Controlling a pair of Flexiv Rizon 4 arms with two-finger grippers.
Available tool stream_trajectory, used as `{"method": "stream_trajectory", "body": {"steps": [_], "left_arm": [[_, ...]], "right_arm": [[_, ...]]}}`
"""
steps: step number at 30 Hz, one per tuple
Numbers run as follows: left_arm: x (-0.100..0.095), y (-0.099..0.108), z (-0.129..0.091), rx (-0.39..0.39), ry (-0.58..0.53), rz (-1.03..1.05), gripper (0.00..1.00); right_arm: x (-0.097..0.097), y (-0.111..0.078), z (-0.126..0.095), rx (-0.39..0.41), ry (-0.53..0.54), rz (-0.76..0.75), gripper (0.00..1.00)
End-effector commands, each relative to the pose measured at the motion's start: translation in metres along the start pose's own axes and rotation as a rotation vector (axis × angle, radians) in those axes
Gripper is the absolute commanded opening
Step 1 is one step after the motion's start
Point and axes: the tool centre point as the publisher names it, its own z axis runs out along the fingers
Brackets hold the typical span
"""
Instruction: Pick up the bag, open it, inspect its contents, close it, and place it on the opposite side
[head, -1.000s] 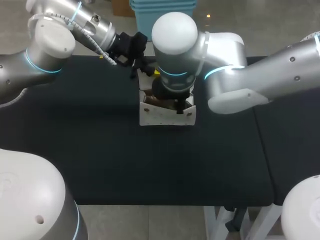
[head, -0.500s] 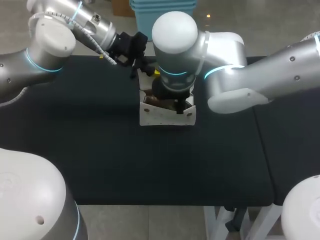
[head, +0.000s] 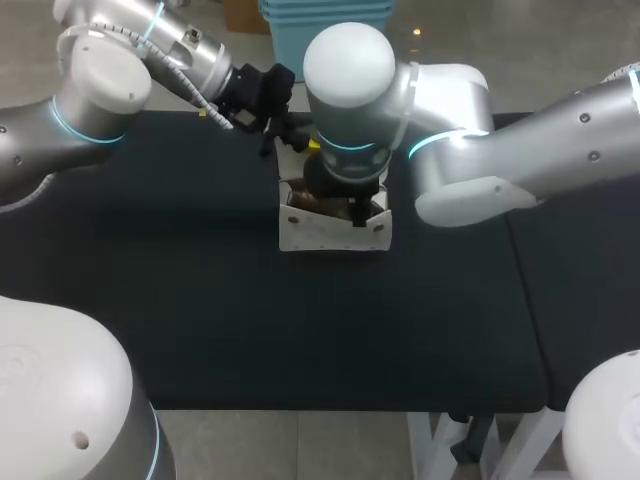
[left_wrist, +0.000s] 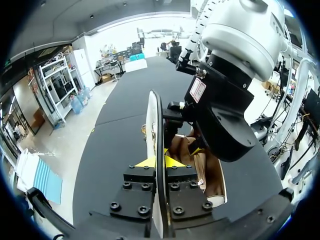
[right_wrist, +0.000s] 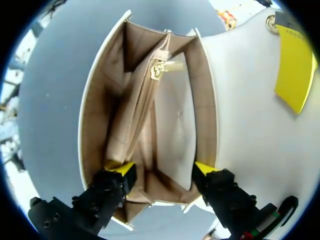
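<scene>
A white bag (head: 330, 232) stands open at the table's middle back, its tan lining (right_wrist: 175, 120) showing. A zipped divider with a metal pull (right_wrist: 160, 67) splits the inside; I see a pale sheet in one of the compartments. My right gripper (right_wrist: 162, 168) is open, pointing down with its yellow tips inside the bag's mouth, one on each side of the divider. My left gripper (left_wrist: 157, 161) is shut on the bag's raised white flap (left_wrist: 155, 120), holding it up behind the bag (head: 283, 140). Its yellow tip (right_wrist: 295, 65) lies against the flap's inner face.
The black table (head: 200, 300) has free room in front of the bag and to both sides. A seam (head: 525, 280) between two tabletops runs at the right. My right arm's wrist (head: 348, 120) hangs over the bag and hides part of it.
</scene>
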Motion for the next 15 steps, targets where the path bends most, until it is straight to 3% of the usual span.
{"method": "stream_trajectory", "body": {"steps": [1, 3, 4, 6, 7, 8, 12, 14, 15], "left_arm": [[0.001, 0.002, 0.000, 0.005, 0.002, 0.001, 0.00], [0.001, 0.002, 0.000, 0.005, 0.002, 0.001, 0.00], [0.001, 0.002, 0.000, 0.005, 0.002, 0.001, 0.00], [0.001, 0.002, 0.000, 0.005, 0.002, 0.001, 0.00], [0.001, 0.002, 0.000, 0.005, 0.002, 0.001, 0.00], [0.001, 0.002, 0.000, 0.005, 0.002, 0.001, 0.00], [0.001, 0.002, 0.000, 0.005, 0.002, 0.001, 0.00], [0.001, 0.002, 0.000, 0.005, 0.002, 0.001, 0.00], [0.001, 0.002, 0.000, 0.005, 0.002, 0.001, 0.00]], "right_arm": [[-0.001, -0.003, 0.001, -0.005, -0.021, 0.012, 1.00], [-0.003, -0.003, -0.003, -0.009, -0.034, 0.017, 1.00], [-0.005, -0.003, -0.006, -0.010, -0.043, 0.020, 0.95], [-0.008, -0.004, -0.011, -0.011, -0.059, 0.026, 0.53], [-0.009, -0.004, -0.013, -0.012, -0.066, 0.027, 0.42], [-0.011, -0.004, -0.016, -0.013, -0.075, 0.030, 0.34], [-0.015, -0.005, -0.025, -0.015, -0.103, 0.037, 0.19], [-0.017, -0.005, -0.030, -0.017, -0.118, 0.038, 0.03], [-0.017, -0.005, -0.033, -0.017, -0.128, 0.040, 0.00]]}}
